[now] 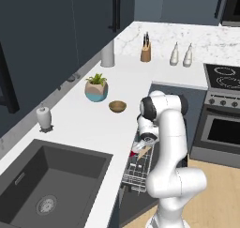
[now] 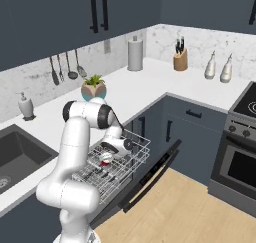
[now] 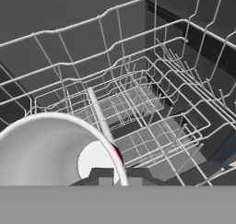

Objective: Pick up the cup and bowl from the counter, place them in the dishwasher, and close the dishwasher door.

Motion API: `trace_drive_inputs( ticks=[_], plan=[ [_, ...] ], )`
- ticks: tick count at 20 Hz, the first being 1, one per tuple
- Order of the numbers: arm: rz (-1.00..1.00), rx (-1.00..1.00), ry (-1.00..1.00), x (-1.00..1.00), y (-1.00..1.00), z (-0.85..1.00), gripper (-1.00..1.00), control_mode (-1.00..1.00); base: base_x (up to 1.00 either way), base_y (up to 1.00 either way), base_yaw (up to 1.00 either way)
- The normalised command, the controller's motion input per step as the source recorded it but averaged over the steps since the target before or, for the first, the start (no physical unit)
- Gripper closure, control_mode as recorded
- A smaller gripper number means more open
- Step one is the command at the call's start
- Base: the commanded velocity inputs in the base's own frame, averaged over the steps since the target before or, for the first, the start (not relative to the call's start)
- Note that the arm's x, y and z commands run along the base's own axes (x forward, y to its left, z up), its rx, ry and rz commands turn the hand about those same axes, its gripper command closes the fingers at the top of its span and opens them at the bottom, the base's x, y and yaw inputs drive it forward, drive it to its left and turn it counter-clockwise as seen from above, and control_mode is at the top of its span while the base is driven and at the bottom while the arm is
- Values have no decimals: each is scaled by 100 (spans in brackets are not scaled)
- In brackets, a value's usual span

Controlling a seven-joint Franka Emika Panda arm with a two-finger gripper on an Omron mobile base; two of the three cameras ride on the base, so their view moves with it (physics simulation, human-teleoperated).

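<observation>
The hand [image 2: 106,159] is closed on the cup [image 2: 104,162], pinching its rim, and hangs low over the pulled-out wire rack [image 2: 131,157] of the dishwasher [image 2: 150,179], at middle left of the right base view. In the left base view the same red cup [image 1: 137,151] peeps out below the wrist, just right of the desk's [image 1: 84,124] white edge. The bowl [image 1: 117,106] sits on the desk at centre frame, well apart from the arm, near the plant pot [image 1: 96,89].

The cup looks light, stiff and smooth, likely a little slippery; a pinch across one wall at the rim suits it, and it should tolerate being let go gently among the tines. The bowl is shallow and wide, so its rim edge seems the only sensible hold, one finger inside and one outside.

The hand view gives the cup's [image 3: 50,149] pale inside up close at lower left, one wall caught between the dark tips, with rack wires spread beneath it. The right base view shows the dishwasher door [image 2: 150,174] dropped open below the rack; the left base view shows the bowl
</observation>
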Motion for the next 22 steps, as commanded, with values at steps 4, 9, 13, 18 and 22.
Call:
trace_drive_inputs(
  ticks=[4,9,13,18,22],
  plan=[
    [8,-3,-2,6,-10,-89,100,-100,0,0,0],
    [7,-2,0,0,-11,-82,-100,-100,0,0,0],
    [2,0,-2,-1,-3,-16,-100,-100,0,0,0],
    [0,2,-10,-39,-16,67,-100,-100,0,0,0],
    [0,0,-9,-30,-22,100,-100,-100,0,0,0]
  ],
)
